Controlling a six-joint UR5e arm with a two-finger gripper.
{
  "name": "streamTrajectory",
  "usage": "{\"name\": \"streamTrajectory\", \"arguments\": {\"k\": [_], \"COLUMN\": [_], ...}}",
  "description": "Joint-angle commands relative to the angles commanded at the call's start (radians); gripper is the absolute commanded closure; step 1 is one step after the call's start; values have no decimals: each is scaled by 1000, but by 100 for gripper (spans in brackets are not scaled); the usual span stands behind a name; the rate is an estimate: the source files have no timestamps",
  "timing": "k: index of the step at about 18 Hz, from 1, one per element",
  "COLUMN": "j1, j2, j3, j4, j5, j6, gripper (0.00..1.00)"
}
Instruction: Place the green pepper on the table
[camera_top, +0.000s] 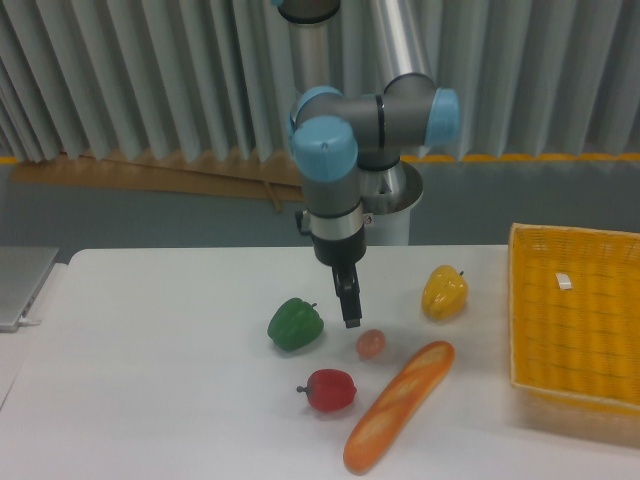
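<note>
The white surface (150, 400) stands in front of a wall of gray folds. The green pepper (295, 324) sits on the surface, near the middle. The tool (350, 305) hangs just right of it, above the surface, not touching it and holding nothing. I cannot tell if its fingers are apart. A small egg (371, 344), a red pepper (330, 389), a bread stick (399, 404) and a yellow pepper (444, 291) lie close by. A yellow basket (575, 315) sits at the right edge. The left side is bare.
</note>
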Motion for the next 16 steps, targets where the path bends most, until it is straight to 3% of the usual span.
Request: {"name": "streamTrajectory", "arguments": {"k": [5, 8, 11, 16], "j1": [29, 31, 32, 32], "j2": [44, 77, 109, 150], "j3": [23, 14, -38, -26], "j4": [-150, -157, -140, -140], "j5": [-14, -3, 40, 44], "j6": [6, 6, -3, -5], "gripper": [0, 0, 0, 0]}}
